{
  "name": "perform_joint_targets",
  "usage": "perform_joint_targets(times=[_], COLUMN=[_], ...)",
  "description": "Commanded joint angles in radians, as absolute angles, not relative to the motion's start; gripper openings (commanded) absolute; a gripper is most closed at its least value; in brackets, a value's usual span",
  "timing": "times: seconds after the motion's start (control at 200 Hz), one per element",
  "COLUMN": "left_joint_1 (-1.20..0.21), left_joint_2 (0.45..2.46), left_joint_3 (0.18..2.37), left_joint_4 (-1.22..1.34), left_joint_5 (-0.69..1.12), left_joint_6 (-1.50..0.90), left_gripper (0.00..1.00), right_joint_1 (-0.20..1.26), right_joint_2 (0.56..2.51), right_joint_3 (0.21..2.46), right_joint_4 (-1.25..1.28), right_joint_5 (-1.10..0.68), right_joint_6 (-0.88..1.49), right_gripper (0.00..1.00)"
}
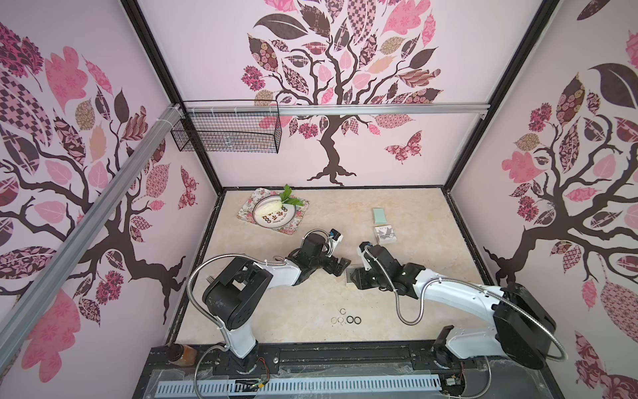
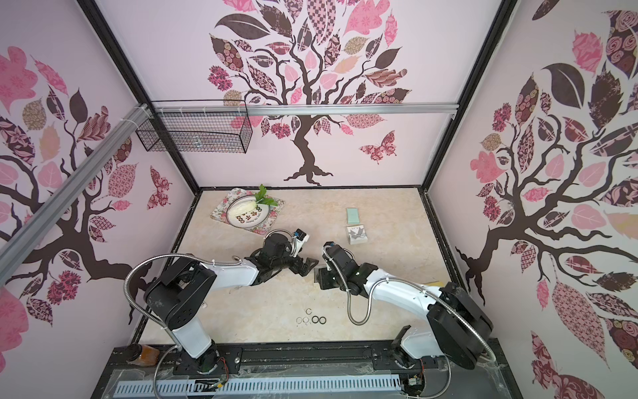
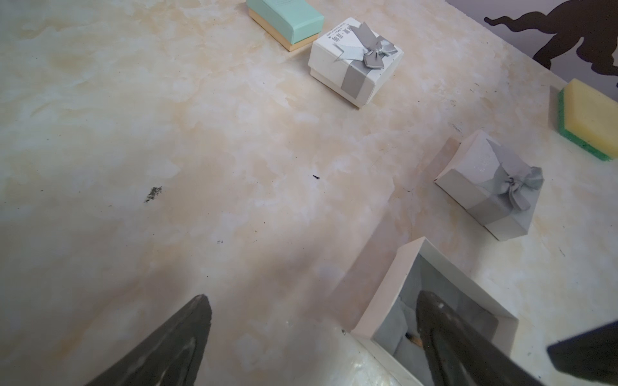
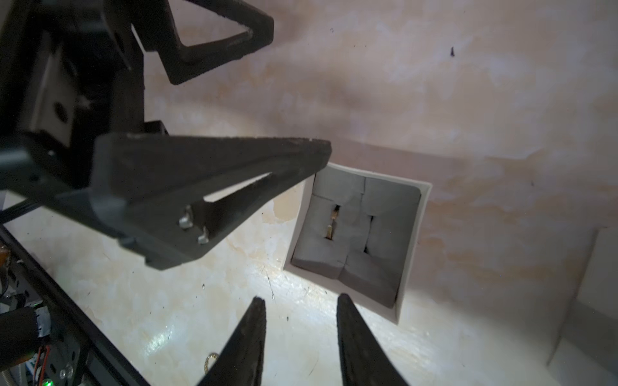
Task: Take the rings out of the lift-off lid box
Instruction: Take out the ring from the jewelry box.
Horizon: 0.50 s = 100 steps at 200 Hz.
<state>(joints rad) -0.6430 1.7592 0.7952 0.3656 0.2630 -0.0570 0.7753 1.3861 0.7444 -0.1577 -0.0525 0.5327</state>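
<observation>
Rings [image 1: 354, 320] lie flat on table [image 1: 276, 311], row running L-R.

marbled tabletop [image 1: 276, 293] carries rings [image 1: 354, 320], open box [image 3: 384, 290], floral placemat [image 1: 245, 210], teal box [image 1: 380, 215].

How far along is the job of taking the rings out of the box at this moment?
Done: the lid is off, and five rings lie on the table. In hand: the left gripper and the right gripper stand open and empty at the open box. Left: a yellowish piece, likely one more ring, sits in a slot of the grey foam.
</observation>
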Motion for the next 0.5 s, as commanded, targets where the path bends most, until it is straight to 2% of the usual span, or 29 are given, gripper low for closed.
perform_joint_targets(times=[0.0,0.305,0.495], left_joint_1=[-0.642,-0.642,-0.641], left_joint_2=[1.779,1.822,1.832], left_joint_3=[0.846,0.847,0.832], left_joint_4=[0.434,0.460,0.481], left_joint_5=[0.290,0.301,0.307], left_joint_6=[-0.058,-0.064,-0.073], left_gripper=[0.98,0.98,0.98], right_joint_1=[0.763,0.755,0.749], right_joint_2=[1.455,1.570,1.595], right_joint_3=[0.798,0.845,0.850], right_joint_4=[-0.145,-0.124,-0.120], right_joint_5=[-0.012,0.000,0.001], right_joint_6=[0.526,0.534,0.538], right_gripper=[0.35,0.25,0.21])
